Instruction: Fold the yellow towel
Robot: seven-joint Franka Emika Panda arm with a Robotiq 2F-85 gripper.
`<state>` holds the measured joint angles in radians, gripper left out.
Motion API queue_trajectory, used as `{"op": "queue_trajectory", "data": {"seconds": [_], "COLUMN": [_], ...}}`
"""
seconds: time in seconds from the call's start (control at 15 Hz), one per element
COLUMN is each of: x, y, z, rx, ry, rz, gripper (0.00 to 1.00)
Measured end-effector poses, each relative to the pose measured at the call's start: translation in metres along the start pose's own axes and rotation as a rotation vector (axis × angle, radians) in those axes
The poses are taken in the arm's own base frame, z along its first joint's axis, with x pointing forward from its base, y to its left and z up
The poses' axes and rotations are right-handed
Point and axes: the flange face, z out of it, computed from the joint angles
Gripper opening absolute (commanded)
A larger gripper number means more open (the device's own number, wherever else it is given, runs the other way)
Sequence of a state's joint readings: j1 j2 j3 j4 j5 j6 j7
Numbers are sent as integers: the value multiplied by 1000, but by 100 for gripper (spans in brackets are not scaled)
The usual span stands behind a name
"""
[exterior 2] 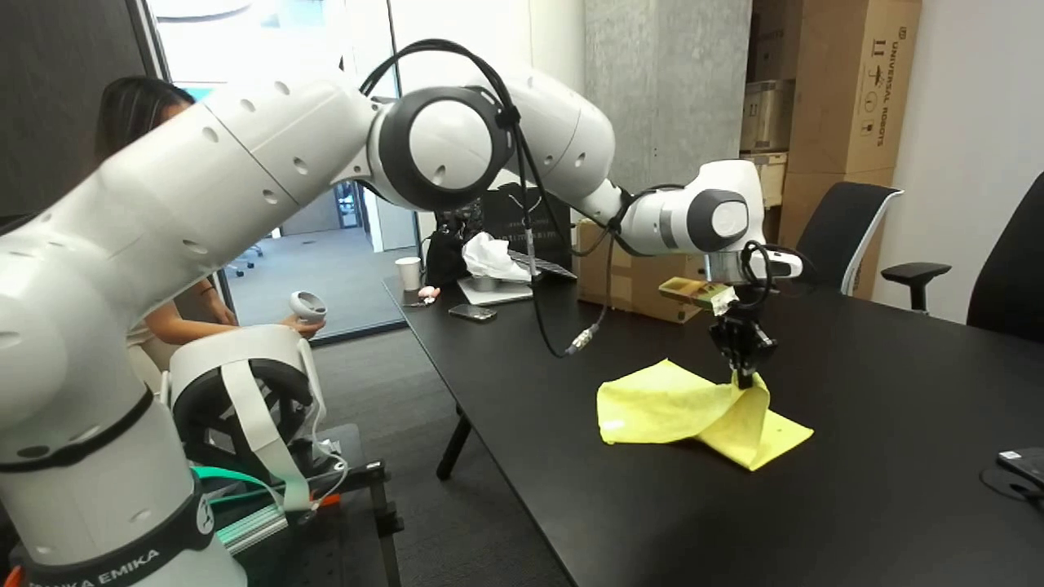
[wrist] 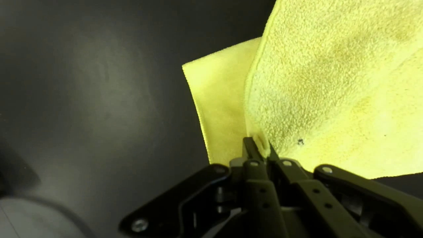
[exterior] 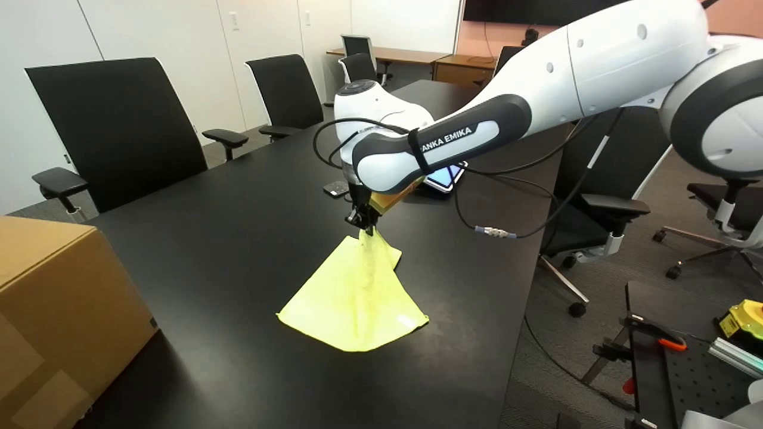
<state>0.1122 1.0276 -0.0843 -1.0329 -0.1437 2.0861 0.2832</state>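
While the long black table (exterior: 232, 256) spreads out below, my white arm (exterior 2: 269, 155) reaches in over it; on the table stands a brown cardboard box (exterior: 71, 322); the yellow towel (exterior: 351, 298) lies on the table too, apart from the box, partly doubled, with a corner of its under layer jutting past the upper layer's edge in the wrist view; in an exterior view a tablet (exterior: 444, 177) sits beyond the towel, partly hidden by my arm; my pincer (wrist: 261, 148) points down, its two fingers clamped on a pinched bit of the towel's upper layer, which rises to a peak there; near the fingertips a dark speck (wrist: 300, 141) shows on the towel.
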Motion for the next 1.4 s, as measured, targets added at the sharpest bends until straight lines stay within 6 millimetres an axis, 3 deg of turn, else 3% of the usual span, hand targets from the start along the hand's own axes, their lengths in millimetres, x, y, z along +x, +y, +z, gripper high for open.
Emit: {"op": "queue_trajectory", "data": {"seconds": [0.53, 0.6, 0.67, 1.27, 1.4], "x": [20, 21, 22, 23, 23], "y": [-5, -6, -7, -9, -8], "z": [9, 11, 12, 17, 15], "rx": [6, 5, 5, -5, -7], "ry": [18, 19, 20, 2, -4], "rz": [18, 18, 18, 23, 28], "gripper": [4, 29, 30, 96, 100]}}
